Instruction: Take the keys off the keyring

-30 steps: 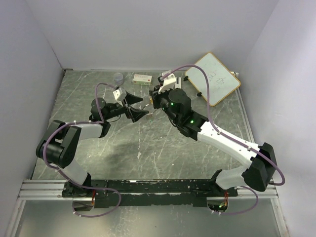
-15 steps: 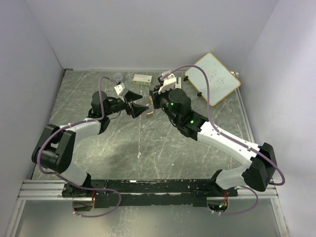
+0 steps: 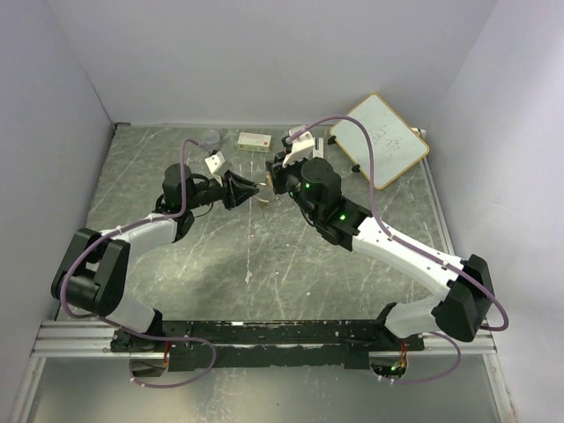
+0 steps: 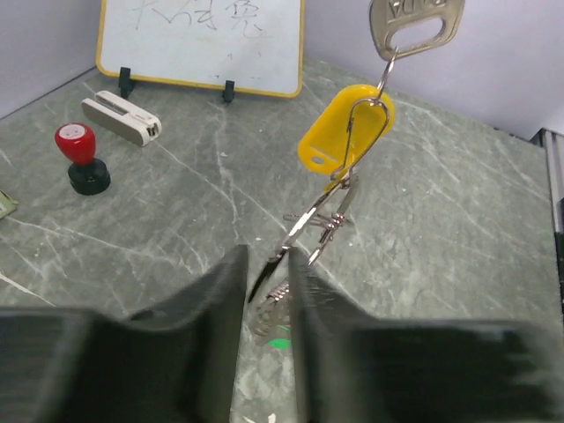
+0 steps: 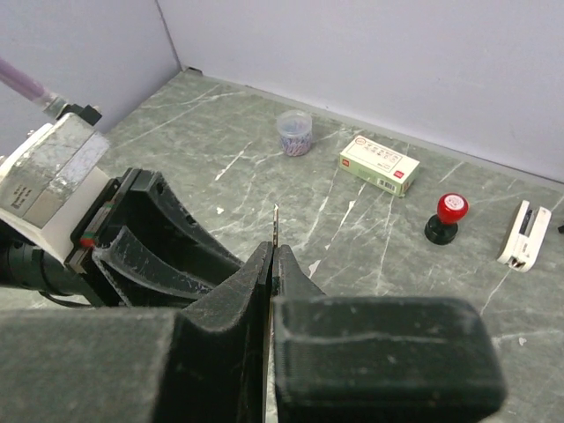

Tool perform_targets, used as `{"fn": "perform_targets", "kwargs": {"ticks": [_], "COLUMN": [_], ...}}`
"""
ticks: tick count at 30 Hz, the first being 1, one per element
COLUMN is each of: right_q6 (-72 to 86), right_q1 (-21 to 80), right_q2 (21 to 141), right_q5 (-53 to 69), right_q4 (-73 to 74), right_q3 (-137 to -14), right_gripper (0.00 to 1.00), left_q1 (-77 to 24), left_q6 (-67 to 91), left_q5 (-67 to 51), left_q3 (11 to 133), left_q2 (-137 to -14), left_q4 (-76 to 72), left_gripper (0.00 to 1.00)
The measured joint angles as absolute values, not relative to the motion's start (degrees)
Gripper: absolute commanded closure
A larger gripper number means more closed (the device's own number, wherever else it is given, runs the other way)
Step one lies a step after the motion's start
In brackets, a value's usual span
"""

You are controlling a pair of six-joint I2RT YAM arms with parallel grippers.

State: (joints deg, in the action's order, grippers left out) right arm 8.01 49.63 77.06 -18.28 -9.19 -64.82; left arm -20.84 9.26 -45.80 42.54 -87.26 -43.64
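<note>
A silver key (image 4: 414, 22) hangs from above with my right gripper (image 5: 276, 256) shut on it; in the right wrist view it shows only as a thin edge (image 5: 276, 225). Below it dangle a yellow tag (image 4: 345, 128) and the silvery keyring (image 4: 322, 216). The ring's lower end, with a small toothed key and a green bit (image 4: 280, 342), runs down between the fingers of my left gripper (image 4: 269, 273). Those jaws stand a narrow gap apart, closed in on the ring. From above, the left gripper (image 3: 251, 191) and right gripper (image 3: 275, 181) meet tip to tip.
A whiteboard (image 3: 381, 139) leans at the back right. A red-and-black stamp (image 5: 448, 216) and a white stapler-like block (image 5: 526, 233) lie near it. A green-and-white box (image 3: 254, 140) and a small clear cup (image 3: 211, 137) sit at the back.
My left gripper has stayed beside the hanging bunch, and its jaws have closed from wide open to a narrow gap around the ring. The right arm has stayed put.
</note>
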Motion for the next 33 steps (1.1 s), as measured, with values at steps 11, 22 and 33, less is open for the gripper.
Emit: {"fn": "perform_targets", "kwargs": {"ticks": [11,22,33], "right_q6": [8.3,8.4,7.8], "right_q1": [49.6,49.7,49.8], "right_q2": [77.1,77.1,77.4], "right_q5": [-18.0,-18.6,-22.8], "right_q4": [-9.3,-10.0,-10.5], "right_q3": [-64.8,-64.1,-59.8], "right_gripper": [1.00,1.00,1.00], "left_q1": [-21.1,-21.2,-21.3], "left_q6": [7.7,4.8,-1.5], "left_q5": [-47.5,-47.6,-36.0], "left_q3": [41.8,42.6,49.3], "left_q2": [-86.0,-82.4,-75.3], "left_q4": [-43.0,-36.2,-18.0], "left_gripper": [0.93,0.93,0.93]}}
